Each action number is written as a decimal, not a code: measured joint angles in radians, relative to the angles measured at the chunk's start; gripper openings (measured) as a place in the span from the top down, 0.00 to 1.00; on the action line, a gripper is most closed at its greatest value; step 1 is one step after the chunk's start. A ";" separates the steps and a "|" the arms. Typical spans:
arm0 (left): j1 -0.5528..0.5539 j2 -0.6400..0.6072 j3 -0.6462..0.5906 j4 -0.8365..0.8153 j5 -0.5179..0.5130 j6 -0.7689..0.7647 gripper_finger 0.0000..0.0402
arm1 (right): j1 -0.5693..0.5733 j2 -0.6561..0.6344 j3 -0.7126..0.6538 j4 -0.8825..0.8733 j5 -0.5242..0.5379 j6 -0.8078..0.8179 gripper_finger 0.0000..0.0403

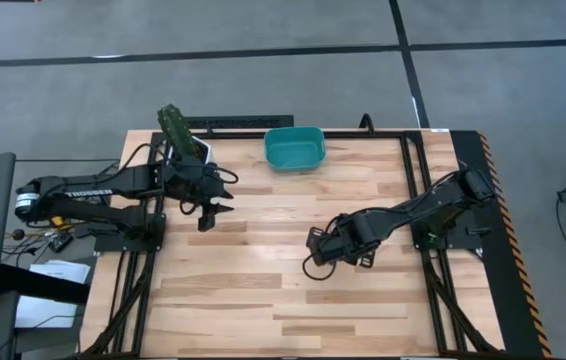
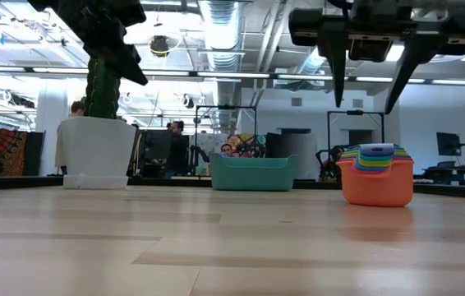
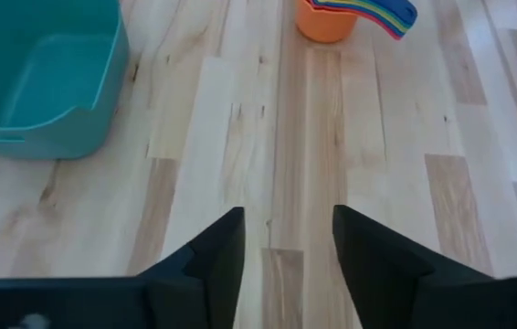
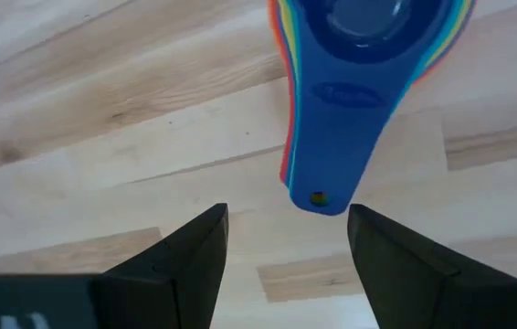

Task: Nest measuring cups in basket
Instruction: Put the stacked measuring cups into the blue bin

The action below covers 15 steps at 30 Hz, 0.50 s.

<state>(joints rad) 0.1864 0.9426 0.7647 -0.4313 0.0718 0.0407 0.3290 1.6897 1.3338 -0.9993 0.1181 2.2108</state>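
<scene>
High view: my right end effector (image 1: 315, 247) sits low over mid-desk, fingers spread and empty; the measuring cups lie hidden beneath it here. My left end effector (image 1: 209, 211) hovers nearer the far left, also parted and holding nothing. The basket (image 1: 294, 148) stands at the far edge of the desk (image 1: 263, 290), well apart from both. A potted plant (image 1: 177, 130) stands at the far-left corner, beside my left arm.

Low view: the measuring cups (image 2: 376, 173) stand already nested as one stack, orange outermost, upright, directly below my right fingers, which straddle the stack from above without touching. The basket and white pot sit farther back.

Left wrist view: left fingers (image 3: 213, 260) apart over bare wood; basket to one side, cup stack beyond, nothing between them.

Right wrist view: right fingers (image 4: 190, 251) wide, the stacked handles pointing into the gap, blue cup uppermost.

Judgement: descend squarely and close across the handles or the outer wall so the whole stack lifts together. The path to the basket looks clear; my left arm is the nearest thing to mind
</scene>
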 joint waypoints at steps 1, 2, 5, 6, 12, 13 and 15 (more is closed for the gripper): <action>0.000 0.001 0.000 0.000 -0.001 0.000 0.60 | 0.000 0.000 0.000 0.000 -0.002 0.003 0.38; 0.000 0.004 0.000 0.002 -0.001 0.001 0.59 | 0.000 0.000 0.000 -0.003 -0.011 0.003 0.38; 0.000 0.007 0.000 0.003 -0.002 0.012 0.56 | 0.000 0.000 0.000 -0.023 -0.032 -0.019 0.37; 0.000 0.011 0.000 0.007 -0.002 0.018 0.55 | 0.000 0.000 0.000 -0.033 -0.044 -0.036 0.37; 0.000 0.027 0.000 0.023 -0.004 0.037 0.51 | -0.005 0.026 0.001 -0.029 -0.060 -0.050 0.23; 0.000 0.027 0.000 0.024 -0.004 0.038 0.51 | -0.009 0.039 0.004 -0.023 -0.068 -0.044 0.21; 0.000 0.027 0.000 0.030 -0.005 0.038 0.51 | -0.016 0.062 -0.002 -0.030 -0.088 -0.031 0.15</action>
<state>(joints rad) 0.1860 0.9691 0.7647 -0.4011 0.0669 0.0784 0.3128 1.7520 1.3319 -1.0293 0.0297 2.1793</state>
